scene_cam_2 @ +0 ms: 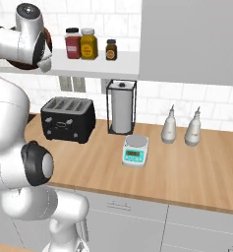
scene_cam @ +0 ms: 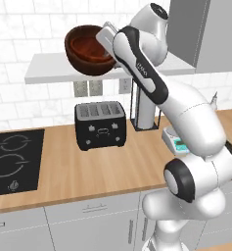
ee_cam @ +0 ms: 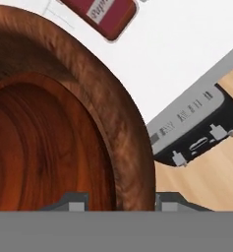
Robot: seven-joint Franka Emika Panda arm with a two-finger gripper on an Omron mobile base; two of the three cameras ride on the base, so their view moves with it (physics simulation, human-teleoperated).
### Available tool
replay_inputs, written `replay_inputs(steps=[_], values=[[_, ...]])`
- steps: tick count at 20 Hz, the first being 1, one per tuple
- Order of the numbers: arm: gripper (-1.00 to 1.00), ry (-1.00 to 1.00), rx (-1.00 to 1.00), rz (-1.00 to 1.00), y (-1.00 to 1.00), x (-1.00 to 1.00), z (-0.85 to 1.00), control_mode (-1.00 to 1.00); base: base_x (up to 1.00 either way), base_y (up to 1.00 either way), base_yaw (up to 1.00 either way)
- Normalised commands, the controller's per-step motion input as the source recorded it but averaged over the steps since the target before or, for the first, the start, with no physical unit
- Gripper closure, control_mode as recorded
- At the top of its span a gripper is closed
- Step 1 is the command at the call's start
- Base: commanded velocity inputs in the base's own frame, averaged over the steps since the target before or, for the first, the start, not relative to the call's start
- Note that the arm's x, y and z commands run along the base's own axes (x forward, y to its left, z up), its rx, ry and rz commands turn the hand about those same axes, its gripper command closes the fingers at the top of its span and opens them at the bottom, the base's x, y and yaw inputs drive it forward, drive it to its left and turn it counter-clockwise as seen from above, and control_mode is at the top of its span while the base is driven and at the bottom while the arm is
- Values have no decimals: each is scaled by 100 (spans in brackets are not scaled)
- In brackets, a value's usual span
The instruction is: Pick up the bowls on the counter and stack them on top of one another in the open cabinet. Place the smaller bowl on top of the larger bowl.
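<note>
My gripper [scene_cam: 104,48] is shut on the right wall of the larger bowl [scene_cam: 86,50], a deep dark brown wooden bowl with a redder bowl inside it. I hold it tilted, mouth toward the base, at the front of the open cabinet's white shelf board [scene_cam: 49,68], with its underside level with the board. In the hand view the thick rim [ee_cam: 130,147] runs between the fingertips of the gripper [ee_cam: 123,203]. A sliver of the bowl [scene_cam_2: 47,47] shows beside the arm in the right base view. The smaller bowl sits inside the larger one. The light-wood counter [scene_cam: 112,171] lies below.
Three jars [scene_cam_2: 88,43] stand on the shelf to the bowl's right, the red jar [ee_cam: 105,15] nearest. A black toaster [scene_cam: 100,125], paper towel holder [scene_cam_2: 121,108], scale [scene_cam_2: 135,150] and two bottles [scene_cam_2: 169,125] sit on the counter. The cooktop [scene_cam: 14,159] is at left; a grey cabinet [scene_cam_2: 191,39] hangs at right.
</note>
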Motion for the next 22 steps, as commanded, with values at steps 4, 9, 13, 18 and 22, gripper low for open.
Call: replay_inputs(steps=[4, 9, 13, 18, 22], values=[[100, 6, 0, -2, 5, 46, 5, -100, 0, 0, 0], [100, 10, -1, 0, 14, 54, 0, -100, 0, 0, 0], [100, 2, -2, 0, 23, 29, 0, -100, 0, 0, 0], [100, 0, -3, 0, 18, 23, -7, -100, 0, 0, 0], [100, 0, -3, 0, 10, 20, -20, -100, 0, 0, 0]])
